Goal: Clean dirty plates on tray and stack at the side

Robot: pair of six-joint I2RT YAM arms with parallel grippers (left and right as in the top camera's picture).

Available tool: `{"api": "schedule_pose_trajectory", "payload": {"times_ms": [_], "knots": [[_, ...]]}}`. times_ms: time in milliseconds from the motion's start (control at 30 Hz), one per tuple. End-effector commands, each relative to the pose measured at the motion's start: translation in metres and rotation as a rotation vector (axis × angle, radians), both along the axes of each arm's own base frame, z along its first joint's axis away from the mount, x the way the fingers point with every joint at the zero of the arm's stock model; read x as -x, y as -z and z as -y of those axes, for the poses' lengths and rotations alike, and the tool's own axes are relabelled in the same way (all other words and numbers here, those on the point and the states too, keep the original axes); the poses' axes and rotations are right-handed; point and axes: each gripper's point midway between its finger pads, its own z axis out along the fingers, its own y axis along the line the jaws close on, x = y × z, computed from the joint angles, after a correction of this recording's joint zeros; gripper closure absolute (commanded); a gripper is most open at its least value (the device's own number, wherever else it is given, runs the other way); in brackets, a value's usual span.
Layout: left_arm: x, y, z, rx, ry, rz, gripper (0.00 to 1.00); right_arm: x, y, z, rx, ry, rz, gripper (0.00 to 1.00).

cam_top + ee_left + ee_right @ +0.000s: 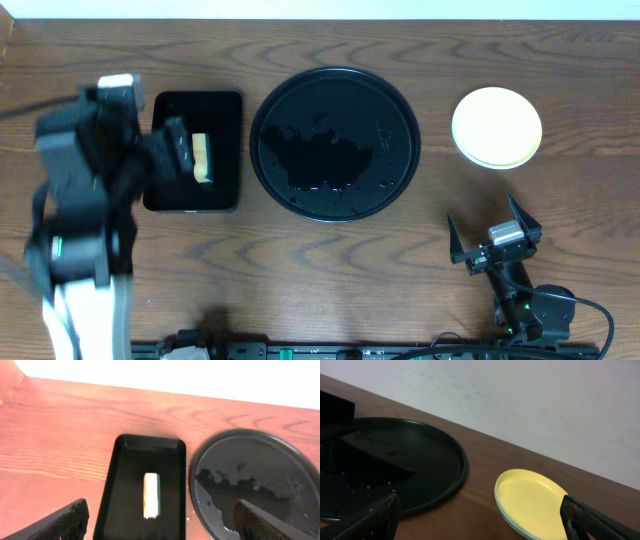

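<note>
Overhead: plates (pixel 497 127) stacked beside tray (pixel 396 102); left gripper (pixel 160 510), right gripper (pixel 482 214) jaws released.

Glossy black tray (pixel 400 105); smooth pale plates (pixel 497 127); grained wood table (pixel 330 270); black rectangular tray (pixel 225 110) semi-gloss

table (pixel 300 285): reddish-brown wood, strong grain | wall (pixel 535 395): plain, pale — just behind table's far edge | light: even

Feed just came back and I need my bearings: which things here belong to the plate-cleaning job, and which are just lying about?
Job:
plate stack, yellow on top
round tray
sponge

Lying about:
rectangular tray, merely holding the sponge
</note>
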Motion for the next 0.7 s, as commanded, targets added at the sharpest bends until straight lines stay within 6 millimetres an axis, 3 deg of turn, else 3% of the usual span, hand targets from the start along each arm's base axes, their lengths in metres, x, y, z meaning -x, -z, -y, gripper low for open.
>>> {"api": "schedule_pose_trajectory", "payload": {"times_ms": [0,100,200,267,367,500,667], "knots": [[0.039,-0.001,0.008,-0.016,0.010,0.042,0.08,0.000,0.000,0.002,-0.012,0.007,-0.003,0.01],[0.067,0.016,0.014,-0.019,0.018,0.068,0.08,0.000,0.000,0.002,-0.012,0.007,-0.003,0.01],[0.090,0.053,0.020,-0.017,0.028,0.058,0.08,0.000,0.000,0.002,-0.012,0.007,-0.003,0.01],[0.099,0.075,0.022,-0.018,0.034,0.068,0.08,0.000,0.000,0.002,-0.012,0.007,-0.003,0.01],[0.102,0.094,0.023,-0.026,0.037,0.134,0.08,0.000,0.000,0.002,-0.012,0.007,-0.003,0.01],[0.093,0.100,0.025,-0.016,0.034,0.289,0.08,0.000,0.000,0.002,-0.012,0.007,-0.003,0.01],[0.084,0.073,0.039,-0.028,0.106,0.575,0.08,0.000,0.000,0.002,-0.012,0.007,-0.003,0.01]]}}
